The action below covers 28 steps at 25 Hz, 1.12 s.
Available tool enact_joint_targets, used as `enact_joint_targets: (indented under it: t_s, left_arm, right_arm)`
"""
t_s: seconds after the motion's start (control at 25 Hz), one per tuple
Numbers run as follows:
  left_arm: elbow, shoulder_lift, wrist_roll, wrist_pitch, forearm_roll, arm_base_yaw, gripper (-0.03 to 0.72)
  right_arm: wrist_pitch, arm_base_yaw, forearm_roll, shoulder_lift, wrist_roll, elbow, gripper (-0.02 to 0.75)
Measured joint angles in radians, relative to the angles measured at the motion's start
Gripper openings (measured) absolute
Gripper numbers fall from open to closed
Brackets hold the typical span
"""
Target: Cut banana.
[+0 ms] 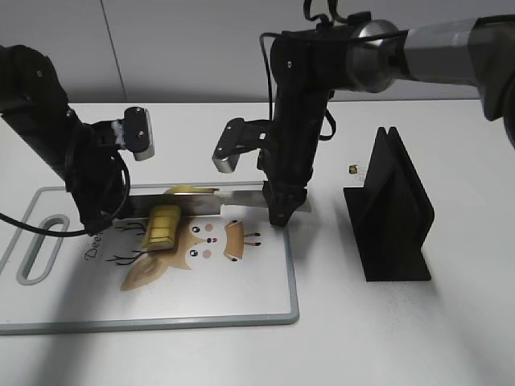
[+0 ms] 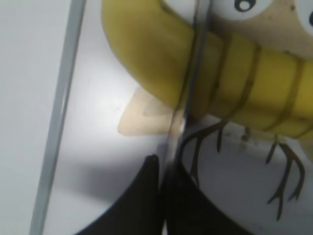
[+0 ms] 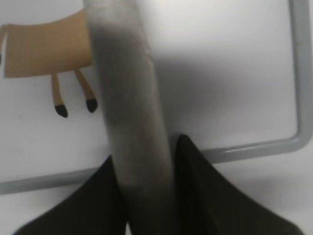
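The yellow banana (image 1: 163,226) lies on the white cutting board (image 1: 293,299), its near part cut into slices. A knife (image 1: 217,203) lies across it, blade pointing left. My right gripper (image 1: 282,211) is shut on the grey knife handle (image 3: 127,98) at the board's right edge. My left gripper (image 1: 121,211) is shut on the blade's tip. In the left wrist view the blade (image 2: 190,83) runs edge-on through the banana (image 2: 156,49) and down between my left gripper's closed fingers (image 2: 164,169). Cut slices (image 2: 266,93) sit on the near side of the blade.
The board has a grey rim (image 2: 61,107) (image 3: 298,98), a handle slot (image 1: 40,249) at the left and a deer drawing. A black knife stand (image 1: 392,211) stands to the right of the board. A small dark object (image 1: 352,169) lies behind it.
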Motion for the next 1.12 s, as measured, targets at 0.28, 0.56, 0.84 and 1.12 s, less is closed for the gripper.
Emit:
enact_joint_targets:
  t_s: [0.28,0.56,0.84,1.12]
  left_arm:
    - [-0.006,0.017,0.001,0.010,-0.009,0.004,0.001]
    - [0.002,-0.013,0.001,-0.005,-0.005,0.001,0.001]
    - [0.017,-0.093,-0.003,0.012,0.019,0.000,0.001]
    - [0.017,-0.169,-0.003,0.033,0.026,0.000,0.000]
  right_arm:
    - [0.015,-0.003,0.017,0.017,0.000,-0.017,0.215]
    - [0.010,-0.003,0.012,-0.004,0.017,-0.007,0.217]
    - [0.013,-0.002,0.009,-0.068,0.018,0.004,0.217]
    - [0.030,0.000,-0.004,-0.131,0.023,0.004,0.217]
